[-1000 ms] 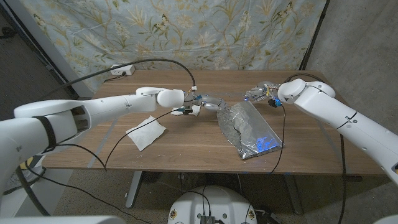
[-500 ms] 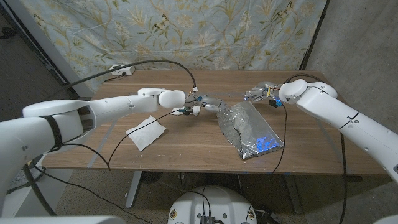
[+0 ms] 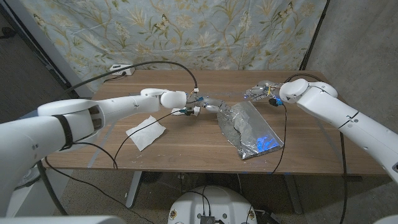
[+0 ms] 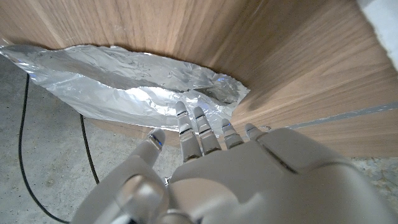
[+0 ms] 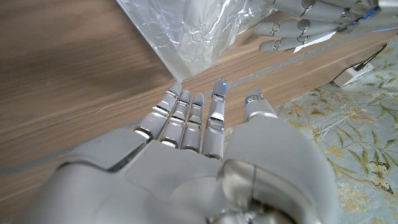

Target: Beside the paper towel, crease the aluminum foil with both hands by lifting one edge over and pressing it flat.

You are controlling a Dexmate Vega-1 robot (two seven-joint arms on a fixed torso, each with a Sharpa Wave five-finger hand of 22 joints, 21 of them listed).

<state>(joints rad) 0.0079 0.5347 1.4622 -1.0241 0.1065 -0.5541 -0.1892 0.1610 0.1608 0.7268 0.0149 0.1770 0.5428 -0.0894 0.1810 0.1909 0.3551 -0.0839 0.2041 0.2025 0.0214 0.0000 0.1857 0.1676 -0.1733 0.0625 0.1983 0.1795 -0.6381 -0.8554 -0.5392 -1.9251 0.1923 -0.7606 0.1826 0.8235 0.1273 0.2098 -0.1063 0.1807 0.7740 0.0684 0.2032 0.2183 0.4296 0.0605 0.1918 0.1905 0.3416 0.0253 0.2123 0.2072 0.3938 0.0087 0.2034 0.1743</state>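
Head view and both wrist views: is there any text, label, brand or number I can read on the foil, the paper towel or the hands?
None can be read.
aluminum foil: bare crinkled metal with blue light glints, no print.
paper towel: plain white, no print.
left robot hand and right robot hand: no legible markings.
white power strip at the table's far edge: too small to read anything.

place: lab | cues: floral backdrop cloth (image 3: 186,31); wooden table (image 3: 186,140); concrete floor (image 3: 93,186)
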